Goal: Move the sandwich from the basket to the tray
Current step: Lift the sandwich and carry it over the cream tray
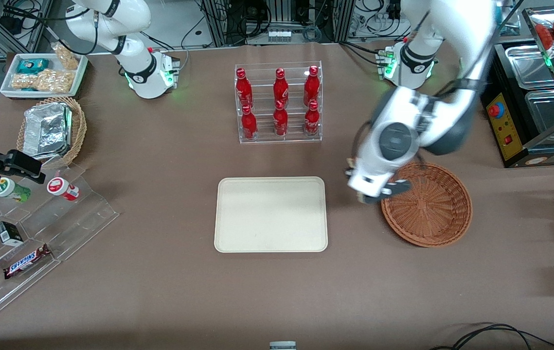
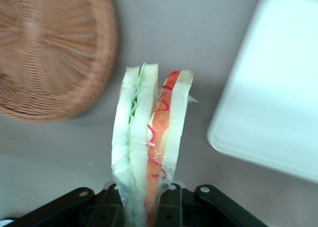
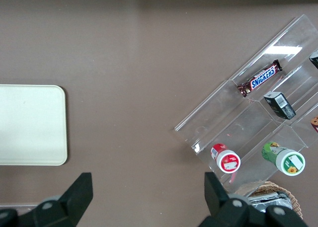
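Here, the sandwich point(image 2: 147, 147) is held clamped in the gripper point(image 2: 144, 199), above bare table between the basket point(image 1: 426, 204) and the tray point(image 1: 271, 214). Its long axis is directed straight out from the fingers, cut edge toward the wrist camera.

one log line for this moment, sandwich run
phase: carry | end effector: shut on sandwich, between basket and tray, above table | basket: empty | tray: empty

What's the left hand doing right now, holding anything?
Left hand: closed on the sandwich, above the table between basket and tray.
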Tool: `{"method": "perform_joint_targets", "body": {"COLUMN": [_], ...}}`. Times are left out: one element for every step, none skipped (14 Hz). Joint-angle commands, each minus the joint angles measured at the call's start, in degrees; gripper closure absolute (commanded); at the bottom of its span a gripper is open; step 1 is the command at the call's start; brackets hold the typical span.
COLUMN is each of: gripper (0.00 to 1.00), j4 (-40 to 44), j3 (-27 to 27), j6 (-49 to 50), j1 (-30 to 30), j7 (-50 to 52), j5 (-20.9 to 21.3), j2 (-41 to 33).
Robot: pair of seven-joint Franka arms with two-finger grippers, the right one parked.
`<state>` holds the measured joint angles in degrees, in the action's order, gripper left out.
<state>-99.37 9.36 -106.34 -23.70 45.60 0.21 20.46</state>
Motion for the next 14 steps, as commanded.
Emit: {"method": "perform_joint_targets", "body": {"gripper": [0.83,0.83,0.82,0.80,0.78,0.78,0.78,0.78,0.78,0.77,0.75,0.75,0.75,0.75], "j4": [11.62,14.88,17.52,19.55,20.53,21.23,23.33,27.09,30.26,32.47,33.97,34.16,34.25,34.25], "j3": [-0.92,-1.01,-0.92,-1.01,-1.01,-1.01,-1.01,-1.01,-1.10,-1.10,-1.19,-1.19,-1.19,-1.10], "j6": [0.61,0.52,0.18,-0.96,-2.36,-3.86,-5.00,-4.93,-4.84,-4.84,-4.92,-5.01,-5.10,-5.10], "j1": [-7.65,-8.90,-9.70,-11.01,-11.89,-12.68,-13.30,-13.57,-13.92,-14.18,-14.27,-14.53,-14.54,-14.54], "j7": [0.71,0.71,1.06,1.94,2.38,2.56,3.00,3.70,3.96,4.05,4.05,3.97,3.88,3.88], "j5": [1.11,1.02,0.93,1.02,1.02,1.11,1.11,1.11,1.11,1.19,1.54,2.33,2.68,2.78], "j2": [10.27,13.44,15.73,17.93,19.43,21.10,23.12,26.18,28.82,30.77,32.09,32.36,32.45,32.54]}}
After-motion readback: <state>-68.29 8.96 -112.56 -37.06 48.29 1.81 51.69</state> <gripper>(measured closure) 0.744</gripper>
